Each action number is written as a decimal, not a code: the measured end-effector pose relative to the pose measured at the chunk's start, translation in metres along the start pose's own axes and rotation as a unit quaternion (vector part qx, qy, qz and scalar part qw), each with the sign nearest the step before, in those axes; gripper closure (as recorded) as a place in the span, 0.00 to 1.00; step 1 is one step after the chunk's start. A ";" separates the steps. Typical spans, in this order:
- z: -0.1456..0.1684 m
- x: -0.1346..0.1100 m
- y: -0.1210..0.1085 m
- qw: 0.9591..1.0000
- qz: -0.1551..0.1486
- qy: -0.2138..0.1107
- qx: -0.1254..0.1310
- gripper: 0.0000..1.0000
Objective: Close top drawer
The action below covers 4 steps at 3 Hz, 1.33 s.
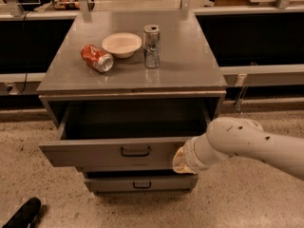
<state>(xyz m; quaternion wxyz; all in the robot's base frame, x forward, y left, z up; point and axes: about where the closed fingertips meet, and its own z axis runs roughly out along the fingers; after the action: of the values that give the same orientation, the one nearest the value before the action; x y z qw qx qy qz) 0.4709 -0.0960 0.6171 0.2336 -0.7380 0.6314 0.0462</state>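
1. Camera view, the only one: looks down from in front and above on a grey metal cabinet [199,75] standing on a speckled floor [38,184].
2. Top drawer [95,153]: pulled well out. Its flat front stands clear of the cabinet face, and the dark grey interior is open to view from above.
3. Small dark bail handle [135,151] sits at the centre of that front. It is apart from the arm's end, which lies to its right.
4. Gripper [181,159]: at the right part of the top drawer's front, at the end of the white arm [251,144]. The arm comes in from the right edge of the frame.
5. The arm's tan end lies against or just in front of the panel. Contact looks likely, but I cannot confirm it from this angle.
6. Gripper state: cannot tell whether apart or together, because the arm's own bulk hides it.
7. Lower drawer [109,184]: shows beneath the top one, front set further back, with its own dark handle [142,185].
8. On the cabinet top:
   - red can [97,58], lying on its side at the left;
   - pale shallow bowl [122,44], just beside it, behind and to the right;
   - silver can [151,46], upright, just right of the bowl.
9. All three stand well back from the open drawer.
10. Lower-left corner: a dark object [21,215] on the floor, partly cut off, not identifiable.
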 end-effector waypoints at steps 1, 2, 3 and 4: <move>0.000 0.000 0.000 1.000 0.000 0.000 0.000 1.00; 0.005 0.007 -0.044 1.000 0.009 0.017 0.013 1.00; 0.011 0.011 -0.102 0.999 0.010 0.037 0.025 1.00; 0.011 0.011 -0.101 0.999 0.010 0.037 0.025 1.00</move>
<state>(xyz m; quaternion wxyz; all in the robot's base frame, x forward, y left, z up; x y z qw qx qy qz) 0.5715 -0.0918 0.6321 0.2278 -0.7271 0.6476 0.0056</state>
